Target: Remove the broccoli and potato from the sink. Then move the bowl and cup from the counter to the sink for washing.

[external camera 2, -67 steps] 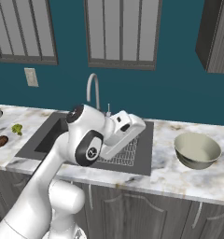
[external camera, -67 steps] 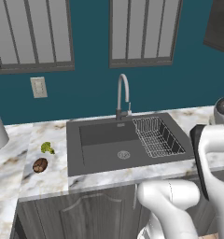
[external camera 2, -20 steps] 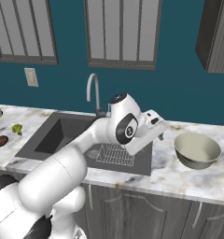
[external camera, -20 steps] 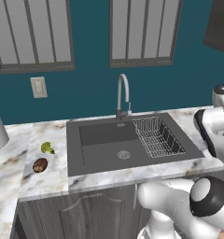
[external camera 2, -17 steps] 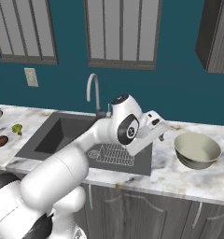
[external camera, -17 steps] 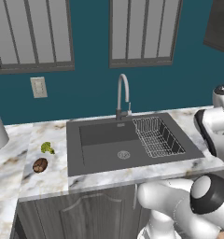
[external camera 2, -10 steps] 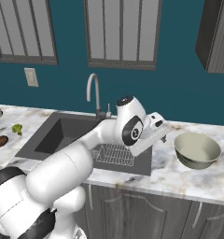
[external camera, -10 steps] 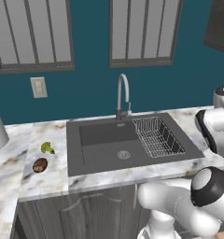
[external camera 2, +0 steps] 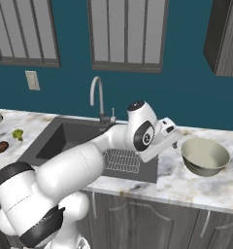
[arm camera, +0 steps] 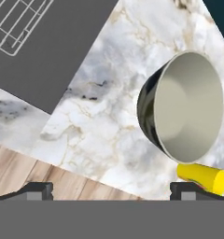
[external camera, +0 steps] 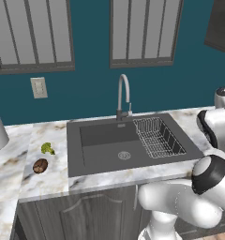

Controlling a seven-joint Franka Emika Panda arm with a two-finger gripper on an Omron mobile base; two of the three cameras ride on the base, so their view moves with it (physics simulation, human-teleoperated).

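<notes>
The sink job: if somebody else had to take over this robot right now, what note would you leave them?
Gripper: open, holding nothing, hanging over the counter right of the sink, aimed toward the bowl.
Broccoli and potato: both out of the basin, lying on the counter to its left, potato nearer the front edge.
Bowl: on the counter right of the sink, untouched.
Cup: yellow, standing right beside the bowl.
Done: vegetables removed.
Left: pick up the bowl and the cup and put both in the sink.
</notes>
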